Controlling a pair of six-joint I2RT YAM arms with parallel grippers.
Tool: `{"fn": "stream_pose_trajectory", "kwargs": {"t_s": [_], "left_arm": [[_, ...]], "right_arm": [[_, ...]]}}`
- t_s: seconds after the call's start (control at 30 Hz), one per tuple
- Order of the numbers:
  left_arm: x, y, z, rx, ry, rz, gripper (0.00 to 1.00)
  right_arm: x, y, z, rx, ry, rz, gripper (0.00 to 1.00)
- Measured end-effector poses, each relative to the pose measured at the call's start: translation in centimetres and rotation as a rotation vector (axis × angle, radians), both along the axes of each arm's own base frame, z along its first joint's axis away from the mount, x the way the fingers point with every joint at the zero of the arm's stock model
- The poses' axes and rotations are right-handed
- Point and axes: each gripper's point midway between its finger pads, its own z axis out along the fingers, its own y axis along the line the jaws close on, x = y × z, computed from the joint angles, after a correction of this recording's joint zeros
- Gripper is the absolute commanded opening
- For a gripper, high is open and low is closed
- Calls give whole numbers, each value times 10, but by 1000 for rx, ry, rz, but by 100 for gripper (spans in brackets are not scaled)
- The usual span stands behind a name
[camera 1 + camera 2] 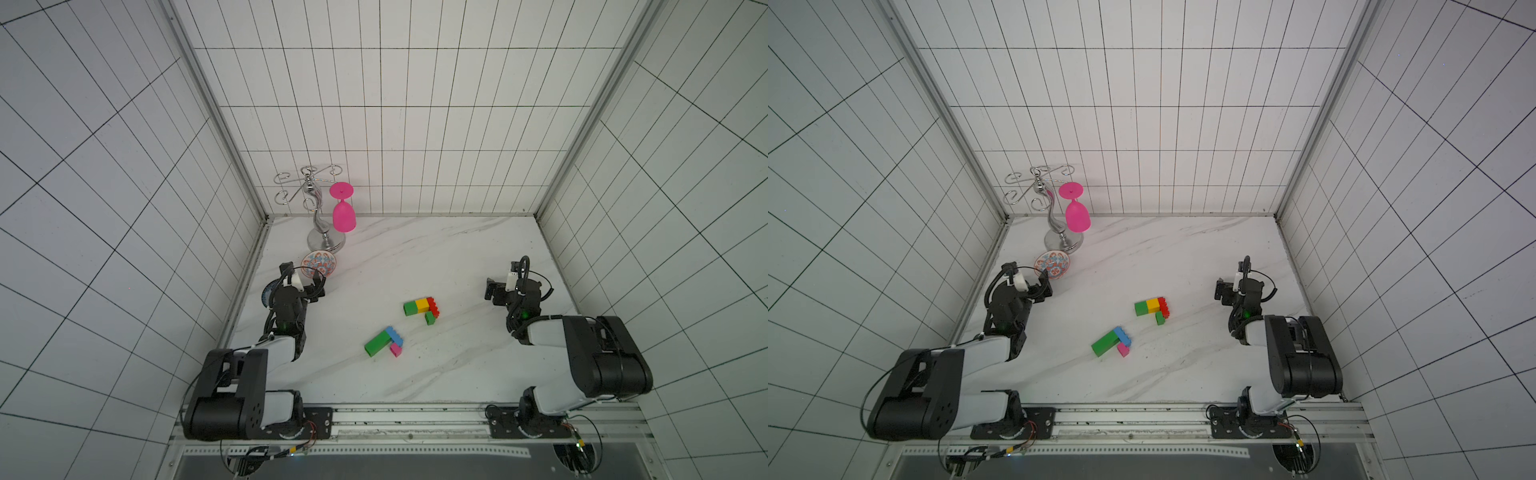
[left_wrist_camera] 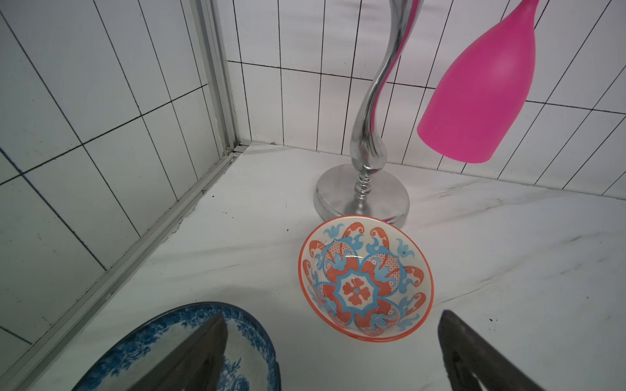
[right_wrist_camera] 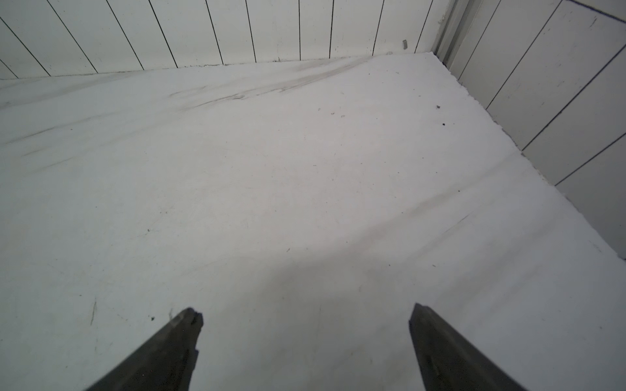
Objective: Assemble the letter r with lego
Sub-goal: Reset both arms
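Observation:
The lego lies in two groups mid-table in both top views. One group joins a green cube (image 1: 411,307), a yellow cube (image 1: 422,304) and a red brick (image 1: 433,306), with a green cube (image 1: 430,318) at the red brick's near side. The other group has a long green piece (image 1: 378,343), a blue brick (image 1: 394,336) and a pink cube (image 1: 395,349). My left gripper (image 1: 316,287) (image 2: 333,315) stands open far left of the lego, near the bowl. My right gripper (image 1: 492,291) (image 3: 305,308) is open over bare table, right of the lego. Neither wrist view shows any lego.
A silver glass rack (image 1: 320,216) holds a pink glass (image 1: 343,214) upside down at the back left. An orange-and-blue patterned bowl (image 2: 366,277) sits in front of its base. A blue-patterned plate (image 2: 189,342) lies under the left gripper's finger, by the left wall.

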Motion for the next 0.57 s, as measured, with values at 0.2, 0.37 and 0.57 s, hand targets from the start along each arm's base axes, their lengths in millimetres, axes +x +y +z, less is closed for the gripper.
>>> {"fn": "stream_pose_trajectory", "kwargs": {"t_s": [0.2, 0.37, 0.57], "left_arm": [[9, -13, -27, 36, 11, -70, 97], [15, -33, -19, 76, -5, -137, 98], [18, -35, -15, 97, -10, -137, 97]], "right_arm": [[1, 1, 1, 6, -3, 9, 99], [1, 1, 1, 7, -2, 12, 99], [2, 2, 1, 8, 0, 15, 99]]}}
